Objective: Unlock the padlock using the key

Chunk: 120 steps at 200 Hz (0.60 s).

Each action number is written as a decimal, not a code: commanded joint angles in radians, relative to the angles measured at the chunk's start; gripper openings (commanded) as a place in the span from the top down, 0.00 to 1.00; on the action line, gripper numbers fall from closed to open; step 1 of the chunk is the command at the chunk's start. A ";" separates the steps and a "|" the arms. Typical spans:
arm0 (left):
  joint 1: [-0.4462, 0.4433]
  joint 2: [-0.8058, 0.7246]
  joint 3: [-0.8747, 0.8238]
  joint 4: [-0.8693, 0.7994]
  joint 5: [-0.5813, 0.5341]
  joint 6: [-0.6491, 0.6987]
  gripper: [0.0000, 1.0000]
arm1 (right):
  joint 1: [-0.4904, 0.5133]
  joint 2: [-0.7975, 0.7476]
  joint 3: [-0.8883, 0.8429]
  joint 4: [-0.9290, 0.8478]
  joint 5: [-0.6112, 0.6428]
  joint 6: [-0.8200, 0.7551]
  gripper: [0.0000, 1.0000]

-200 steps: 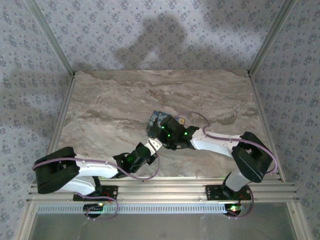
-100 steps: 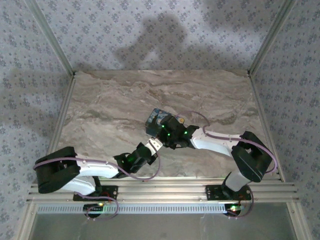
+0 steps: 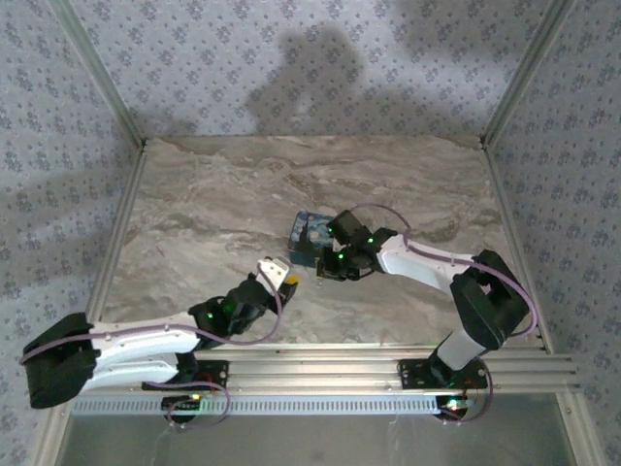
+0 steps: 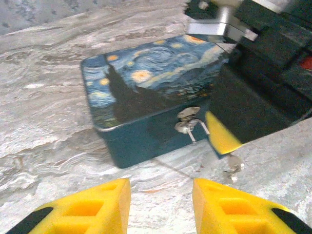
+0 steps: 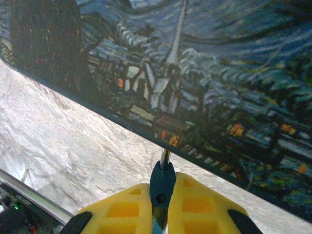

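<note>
Marble-patterned table (image 3: pixel 194 214) fills my overhead view, with flowered wallpaper on the three walls around it. Near the middle sits a blue tin (image 3: pixel 309 231) with a painted starry-night lid, lying flat and closed.

On my left wrist feed, the latch (image 4: pixel 189 124) shows as a small silver piece at the middle of the tin's front wall. The padlock is too small and blurred for me to tell whether its shackle is open.

My right gripper (image 3: pixel 335 264) is down at that front wall, holding the padlock. Its yellow pads are pressed together on the dark body of the padlock (image 5: pixel 162 183). The metal shackle sticks out toward the edge of the tin, and I cannot tell whether it touches.

My left gripper (image 3: pixel 277 272) sits nearer the bases, apart from the tin and pointing at its front wall. Its two yellow pads (image 4: pixel 92 204) stand apart with bare table between them, and they hold nothing.
</note>
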<state>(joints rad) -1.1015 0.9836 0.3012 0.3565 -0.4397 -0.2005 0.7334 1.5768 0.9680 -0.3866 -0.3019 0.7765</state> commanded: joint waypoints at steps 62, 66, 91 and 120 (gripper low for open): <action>0.065 -0.148 -0.011 -0.181 0.043 -0.072 0.61 | -0.115 -0.022 -0.034 -0.075 -0.025 -0.189 1.00; 0.064 -0.144 -0.011 -0.180 0.042 -0.073 0.61 | -0.121 -0.024 -0.036 -0.074 -0.024 -0.189 1.00; 0.066 -0.122 -0.001 -0.177 0.049 -0.074 0.61 | -0.159 -0.024 -0.044 -0.074 -0.008 -0.191 1.00; 0.069 -0.098 0.006 -0.170 0.046 -0.076 0.61 | -0.204 -0.023 -0.049 -0.062 -0.001 -0.195 1.00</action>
<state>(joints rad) -1.0405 0.8719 0.2958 0.1890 -0.4030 -0.2615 0.5617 1.5761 0.9295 -0.4522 -0.3252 0.6064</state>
